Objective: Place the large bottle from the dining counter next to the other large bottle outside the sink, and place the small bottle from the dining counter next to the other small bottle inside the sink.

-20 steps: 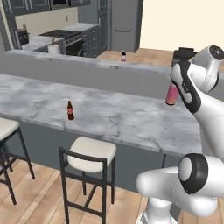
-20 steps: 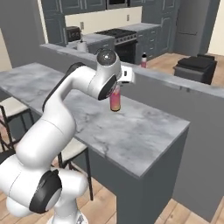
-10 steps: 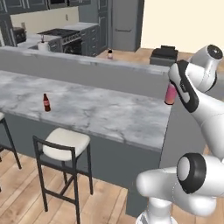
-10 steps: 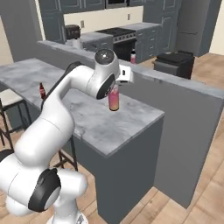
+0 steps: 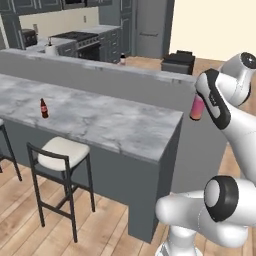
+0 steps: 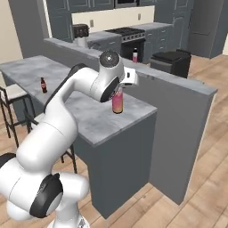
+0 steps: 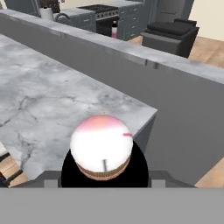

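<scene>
My gripper (image 5: 201, 101) (image 6: 118, 91) is shut on the large bottle (image 5: 197, 108) (image 6: 117, 101), pink with a paler top, held upright in the air. In the left base view it hangs past the right end of the dining counter (image 5: 110, 125) (image 6: 84, 113). The hand view looks straight down on the bottle's round top (image 7: 101, 146). The small bottle (image 5: 44, 108) (image 6: 43, 84), dark brown with a red label, stands far to the left on the marble. A pale bottle with a dark cap (image 5: 122, 59) (image 6: 135, 55) (image 7: 114, 29) stands beyond the grey wall. The sink's bowl is hidden behind the grey wall.
A grey half wall (image 5: 125, 75) (image 6: 178, 82) runs behind the dining counter. Stools (image 5: 60, 152) (image 6: 13, 93) stand along its front. A black bin (image 5: 177, 60) (image 6: 171, 60) and a stove (image 5: 75, 37) sit beyond the wall. Wooden floor lies to the right.
The whole picture has shifted: the base has driven right along the dining counter, whose right end has come near. The large bottle stays in my gripper.
</scene>
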Robot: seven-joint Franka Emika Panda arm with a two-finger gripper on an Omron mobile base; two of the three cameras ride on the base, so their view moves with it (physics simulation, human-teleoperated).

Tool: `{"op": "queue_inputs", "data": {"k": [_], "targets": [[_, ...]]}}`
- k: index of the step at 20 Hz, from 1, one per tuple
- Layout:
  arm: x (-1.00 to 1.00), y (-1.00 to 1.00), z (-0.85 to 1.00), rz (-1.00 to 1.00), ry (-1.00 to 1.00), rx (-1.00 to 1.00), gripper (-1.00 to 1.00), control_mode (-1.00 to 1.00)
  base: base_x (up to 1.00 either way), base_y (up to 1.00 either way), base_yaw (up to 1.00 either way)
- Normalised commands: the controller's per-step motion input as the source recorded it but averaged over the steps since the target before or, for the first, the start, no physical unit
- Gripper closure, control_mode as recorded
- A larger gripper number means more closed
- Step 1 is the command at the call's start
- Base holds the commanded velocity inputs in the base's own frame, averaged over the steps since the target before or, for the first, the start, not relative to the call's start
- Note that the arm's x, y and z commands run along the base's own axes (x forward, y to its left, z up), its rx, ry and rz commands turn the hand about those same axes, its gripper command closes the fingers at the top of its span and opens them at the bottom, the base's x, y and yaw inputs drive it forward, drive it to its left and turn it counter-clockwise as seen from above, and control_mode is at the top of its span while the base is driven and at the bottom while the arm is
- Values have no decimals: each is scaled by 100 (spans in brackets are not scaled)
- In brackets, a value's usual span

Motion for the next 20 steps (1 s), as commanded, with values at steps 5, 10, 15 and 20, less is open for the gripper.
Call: {"op": "queue_inputs", "data": {"k": [5,10,15,20], "targets": [[0,0,0,0,0,0,100,100,-29,-25,21],[0,0,0,0,0,0,100,100,-10,-33,20],[0,0,0,0,0,0,100,100,5,-33,19],[0,0,0,0,0,0,100,100,1,-6,24]]}}
